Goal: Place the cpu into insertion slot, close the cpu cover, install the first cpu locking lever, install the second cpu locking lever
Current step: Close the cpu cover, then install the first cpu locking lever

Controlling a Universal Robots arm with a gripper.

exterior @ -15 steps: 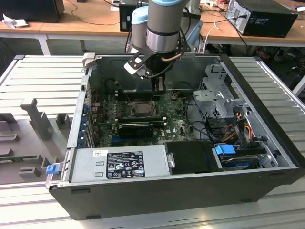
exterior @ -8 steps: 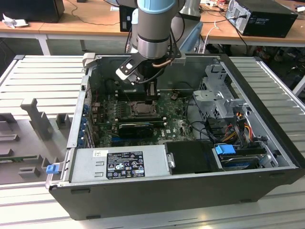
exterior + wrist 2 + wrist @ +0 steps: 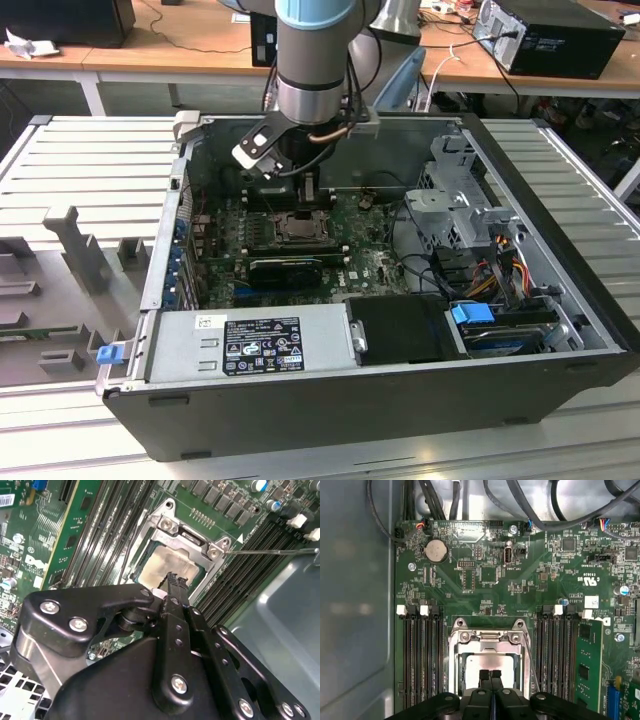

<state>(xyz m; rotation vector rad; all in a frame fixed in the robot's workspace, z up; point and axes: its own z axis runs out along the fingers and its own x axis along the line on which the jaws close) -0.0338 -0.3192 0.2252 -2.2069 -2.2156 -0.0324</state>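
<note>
the cpu [image 3: 487,661] sits flat in its socket in the middle of the motherboard [image 3: 485,575]. the cpu cover [image 3: 490,649] appears to lie down around it, with the silvery top showing through the frame's square opening. the gripper [image 3: 490,674] hangs straight down over the socket from the arm [image 3: 312,50]. its two fingers [image 3: 483,677] are pressed together with nothing between them. closed like that they make one narrow tip, which i judge suits pushing on the frame or hooking a wire lever rather than grasping. in both wrist views the tip is over the cpu's top, just above or touching it; i cannot tell which. a thin locking lever [image 3: 272,551] sticks out sideways from the socket's corner, clear of any catch, so it looks unlatched. the open computer case [image 3: 400,400] lies on its side, giving the arm room from above.
</note>
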